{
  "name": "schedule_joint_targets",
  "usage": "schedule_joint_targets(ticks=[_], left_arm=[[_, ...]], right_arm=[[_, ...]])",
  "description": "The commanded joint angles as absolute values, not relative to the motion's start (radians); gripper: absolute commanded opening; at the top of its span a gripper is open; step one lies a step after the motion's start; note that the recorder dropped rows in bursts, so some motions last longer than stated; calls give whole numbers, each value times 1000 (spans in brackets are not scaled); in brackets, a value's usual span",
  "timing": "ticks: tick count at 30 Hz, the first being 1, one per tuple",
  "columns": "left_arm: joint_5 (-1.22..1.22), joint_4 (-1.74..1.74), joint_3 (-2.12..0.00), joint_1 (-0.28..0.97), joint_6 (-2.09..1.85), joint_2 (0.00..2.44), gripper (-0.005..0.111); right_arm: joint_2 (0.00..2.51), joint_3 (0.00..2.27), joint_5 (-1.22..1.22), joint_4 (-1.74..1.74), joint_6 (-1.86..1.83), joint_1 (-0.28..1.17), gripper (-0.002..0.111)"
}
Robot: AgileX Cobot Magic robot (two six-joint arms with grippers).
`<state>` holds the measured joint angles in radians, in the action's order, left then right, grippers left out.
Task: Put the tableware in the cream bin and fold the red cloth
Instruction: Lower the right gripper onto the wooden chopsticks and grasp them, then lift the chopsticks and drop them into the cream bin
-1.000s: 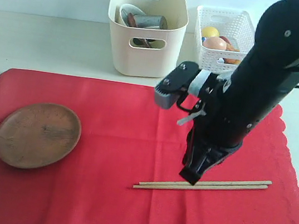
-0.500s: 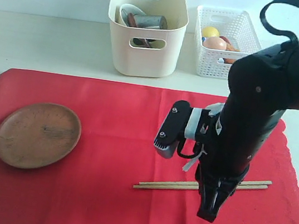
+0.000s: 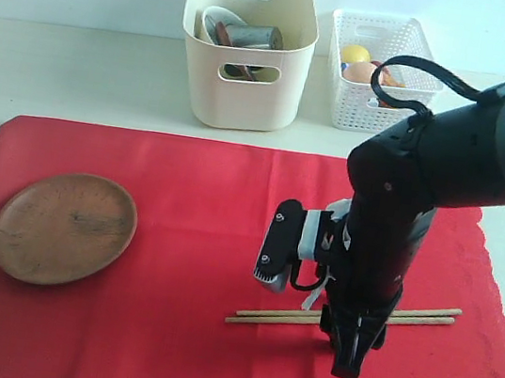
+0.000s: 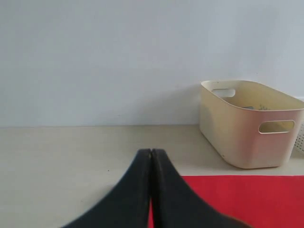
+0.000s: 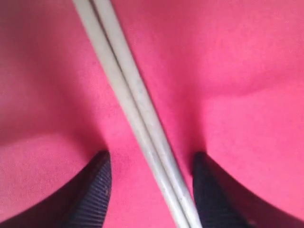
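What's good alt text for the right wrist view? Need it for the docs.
Close-up of a pair of pale wooden chopsticks lying side by side on the red cloth, passing between the two dark fingers of the open right gripper. One finger sits on each side of the chopsticks, with cloth visible in the gaps, so nothing is gripped.
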<state>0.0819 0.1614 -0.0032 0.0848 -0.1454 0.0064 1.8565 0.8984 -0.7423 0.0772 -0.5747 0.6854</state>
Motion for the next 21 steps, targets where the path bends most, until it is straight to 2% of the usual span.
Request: schedule_joint_targets(ticks=[1, 3, 10, 15, 21], left_arm=[[86, 166, 0, 90, -145, 0, 2], [86, 166, 0, 90, -145, 0, 2], [86, 166, 0, 90, -145, 0, 2], [86, 166, 0, 90, -145, 0, 2], [86, 166, 0, 90, -145, 0, 2]], right_arm=[[1884, 893, -739, 107, -583, 687, 49], [1884, 893, -739, 107, -583, 687, 45], [1884, 893, -719, 109, -583, 687, 15], [1884, 893, -727, 112, -583, 687, 0], [1845, 893, -739, 102, -579, 687, 0]])
